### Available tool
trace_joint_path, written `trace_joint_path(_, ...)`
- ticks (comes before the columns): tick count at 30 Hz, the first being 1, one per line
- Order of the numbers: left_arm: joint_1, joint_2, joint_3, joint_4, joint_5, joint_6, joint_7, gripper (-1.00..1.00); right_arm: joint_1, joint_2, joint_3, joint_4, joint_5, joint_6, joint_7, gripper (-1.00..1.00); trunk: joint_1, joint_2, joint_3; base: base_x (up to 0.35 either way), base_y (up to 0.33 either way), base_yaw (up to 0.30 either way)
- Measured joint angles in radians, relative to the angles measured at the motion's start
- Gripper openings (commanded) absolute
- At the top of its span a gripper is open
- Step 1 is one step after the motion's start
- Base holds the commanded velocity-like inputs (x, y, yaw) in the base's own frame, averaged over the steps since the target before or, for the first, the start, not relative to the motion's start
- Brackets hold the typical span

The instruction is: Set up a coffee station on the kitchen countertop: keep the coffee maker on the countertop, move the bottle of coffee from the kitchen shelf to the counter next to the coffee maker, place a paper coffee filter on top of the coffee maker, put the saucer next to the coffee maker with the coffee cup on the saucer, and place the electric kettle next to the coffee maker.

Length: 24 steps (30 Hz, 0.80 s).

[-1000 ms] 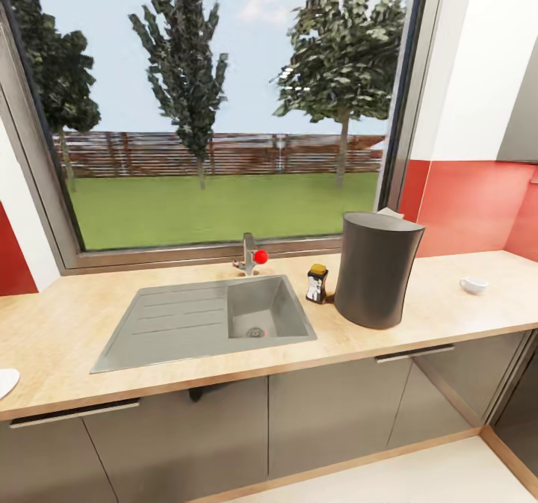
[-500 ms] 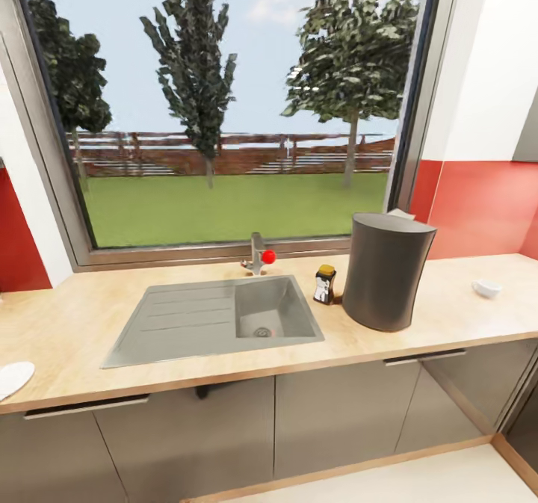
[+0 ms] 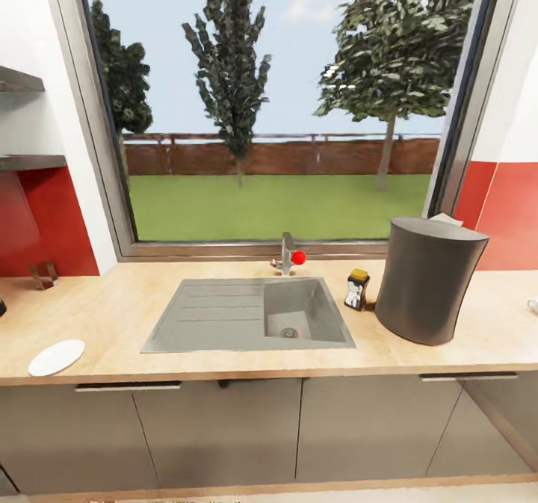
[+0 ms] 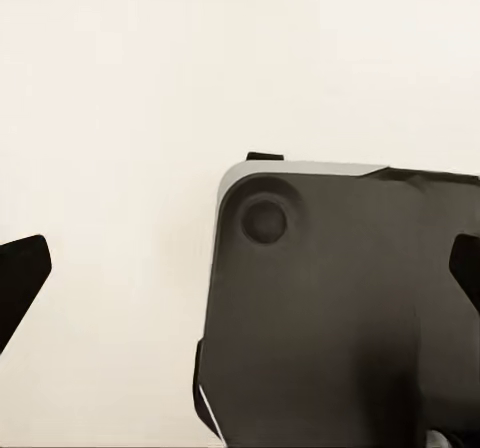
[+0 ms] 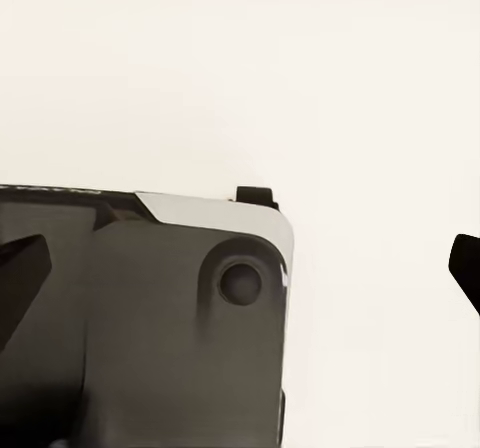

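The coffee maker [image 3: 430, 279] is seen standing on the bench [image 3: 224, 361] at about 3 o'clock of the sink [image 3: 254, 315], with the bottle of coffee [image 3: 357, 289] set just beside it at its 9 o'clock and the paper coffee filter [image 3: 447, 220] showing white over its top edge. The saucer [image 3: 56, 357] is seen lying well apart, near the bench's front edge at 8 o'clock in the head view. The left gripper [image 4: 240, 278] and the right gripper [image 5: 240, 278] are both held spread wide, nothing between the fingertips. The saucer is judged the step in hand; an approach and a low reach are called for.
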Motion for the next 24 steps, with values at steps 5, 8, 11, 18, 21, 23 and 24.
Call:
trace_joint_path(5,0.000,0.006,0.010,0.006,0.001,0.005,0.001,1.00,0.000,-0.001,0.000,0.002,0.000,0.000,0.000,1.00,0.000,0.000,0.000,0.000,0.000,0.278)
trace_joint_path(8,0.000,0.011,0.037,0.012,0.009,0.008,0.003,1.00,0.000,-0.002,0.001,0.003,0.000,0.001,0.000,1.00,0.000,0.000,0.000,0.000,0.000,0.278)
trace_joint_path(11,0.000,0.017,0.057,0.013,0.014,0.050,0.006,1.00,0.000,-0.002,0.001,0.003,0.001,0.002,-0.001,1.00,0.000,0.000,0.000,0.000,0.184,0.278)
trace_joint_path(18,0.000,0.031,0.062,0.013,0.015,0.089,0.007,1.00,0.000,-0.003,0.001,0.005,0.001,0.001,-0.001,1.00,0.000,0.000,0.000,0.000,0.295,0.278)
trace_joint_path(21,0.000,0.034,0.062,0.013,0.014,0.088,0.001,1.00,0.000,-0.010,0.001,0.006,0.002,0.001,-0.001,1.00,0.000,0.000,0.000,0.000,0.314,0.278)
trace_joint_path(23,0.000,0.034,0.062,0.013,0.014,0.087,0.000,1.00,0.000,-0.011,0.001,0.006,0.002,0.001,-0.001,1.00,0.000,0.000,0.000,0.026,0.328,0.278)
trace_joint_path(24,0.000,0.034,0.062,0.013,0.014,0.087,0.000,1.00,0.000,-0.011,0.001,0.006,0.002,0.001,-0.001,1.00,0.000,0.000,0.000,0.062,0.334,0.278)
